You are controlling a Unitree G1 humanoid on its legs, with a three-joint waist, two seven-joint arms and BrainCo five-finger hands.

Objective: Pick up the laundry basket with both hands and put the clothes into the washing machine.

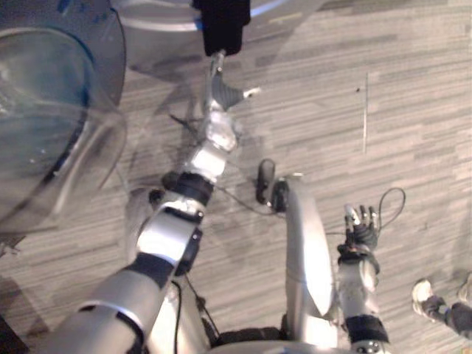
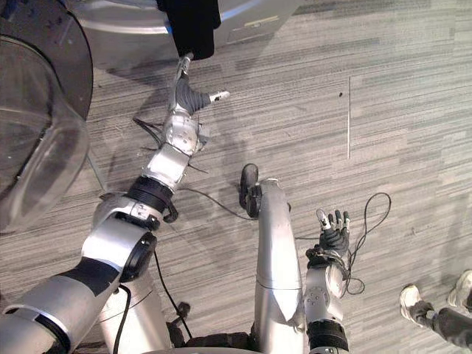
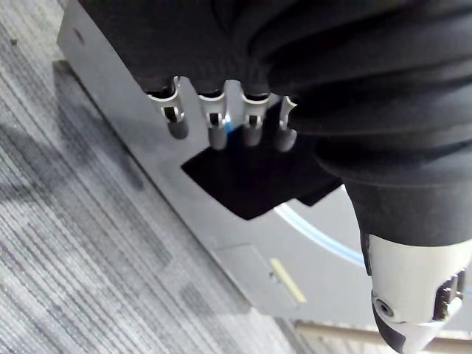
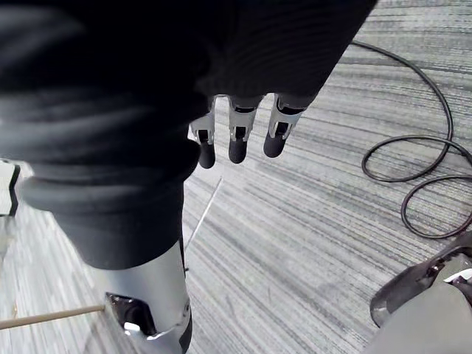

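Note:
A black cloth (image 1: 221,22) hangs down the grey front of the washing machine (image 2: 125,29), just below a blue-edged ring. My left hand (image 1: 220,92) reaches up to it with straight fingers; their tips (image 3: 214,129) are at the cloth's (image 3: 251,184) lower edge and the thumb stands off to the side. I cannot tell whether the tips touch it. My right hand (image 2: 333,236) hangs low at the right over the carpet, its fingers (image 4: 236,140) relaxed and holding nothing.
The washer's round glass door (image 1: 44,147) stands open at the left, close to my left arm. Grey striped carpet (image 2: 413,110) stretches to the right. A person's shoe (image 2: 413,302) shows at the lower right.

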